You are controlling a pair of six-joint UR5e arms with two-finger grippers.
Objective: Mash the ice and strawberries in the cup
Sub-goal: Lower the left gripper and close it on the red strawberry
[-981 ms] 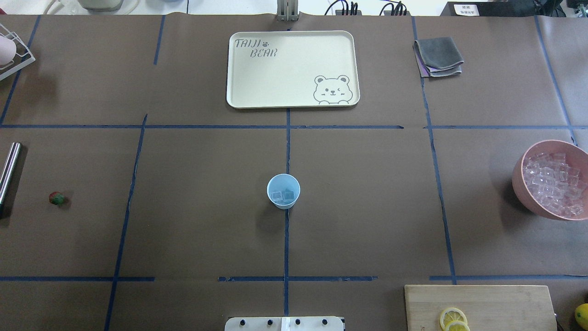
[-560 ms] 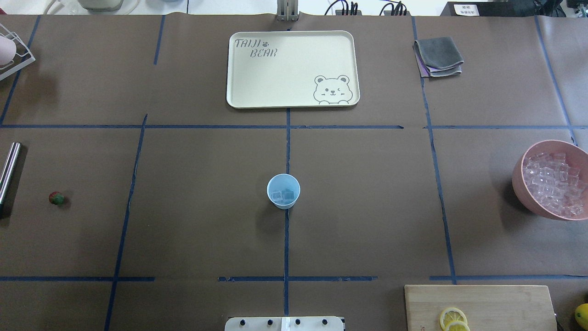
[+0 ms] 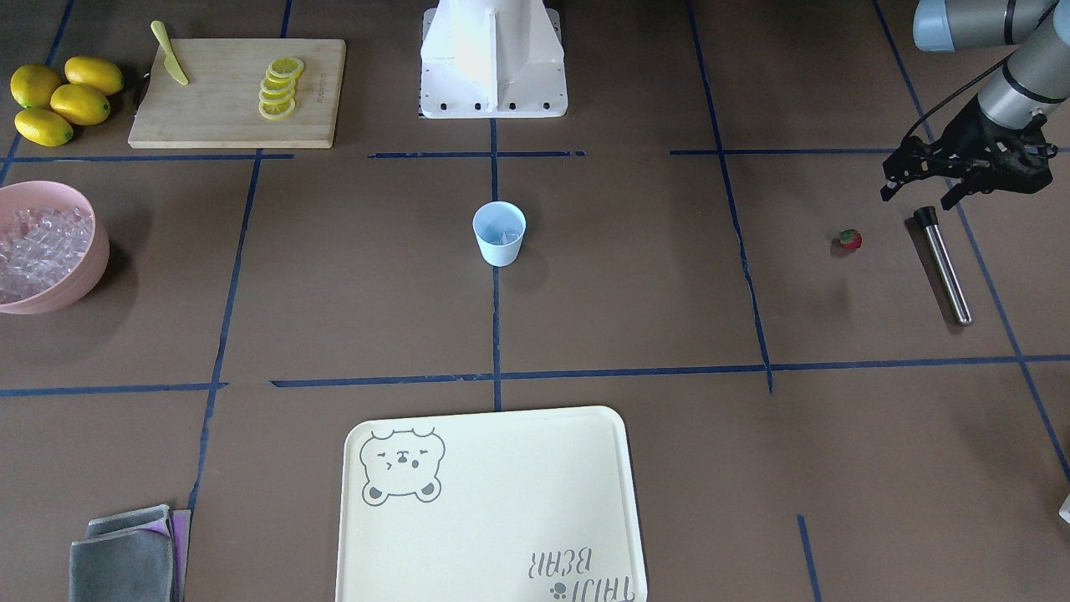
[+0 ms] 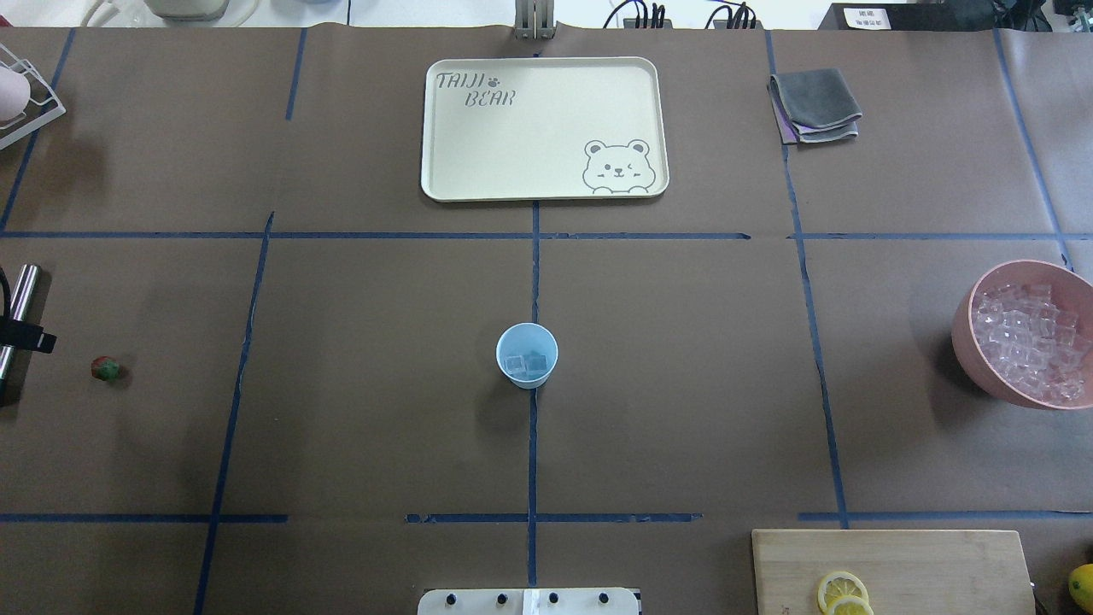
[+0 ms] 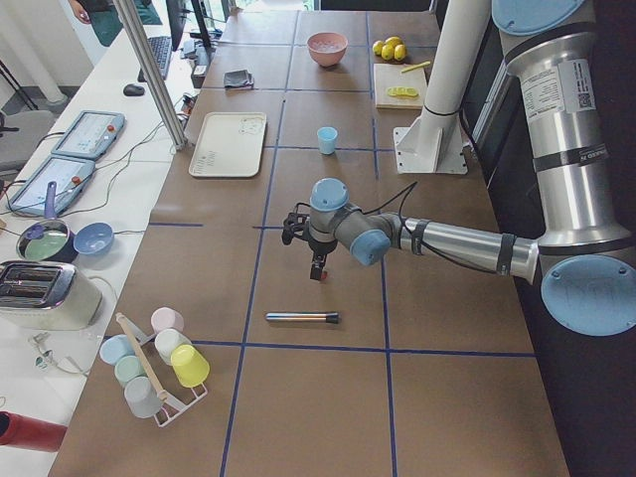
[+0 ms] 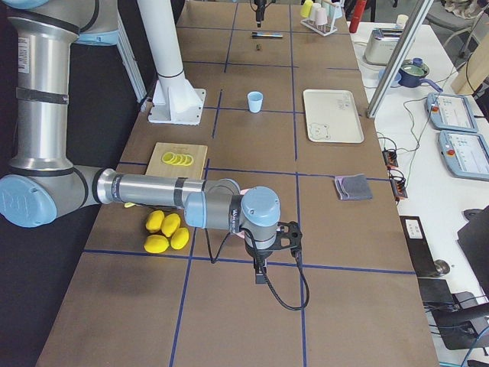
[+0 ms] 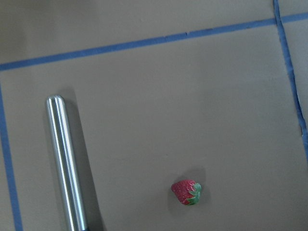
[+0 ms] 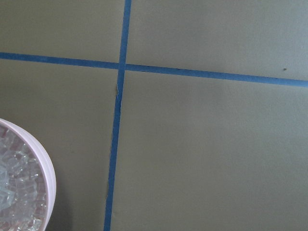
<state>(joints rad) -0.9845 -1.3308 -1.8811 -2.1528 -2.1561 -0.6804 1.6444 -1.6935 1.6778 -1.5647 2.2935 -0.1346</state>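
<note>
Hovering L fingers (image 3: 951,199) look open, over steel rod (image 3: 945,267), near strawberry (image 3: 850,239); R fingers (image 6: 260,271): can't tell.

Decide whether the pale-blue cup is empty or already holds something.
Not empty. The cup stands upright with two ice cubes at its bottom; the strawberry lies on the table, outside it.

The ice (image 8: 14,192) and its bowl (image 8: 50,178) (right wrist view) run off-frame.
</note>
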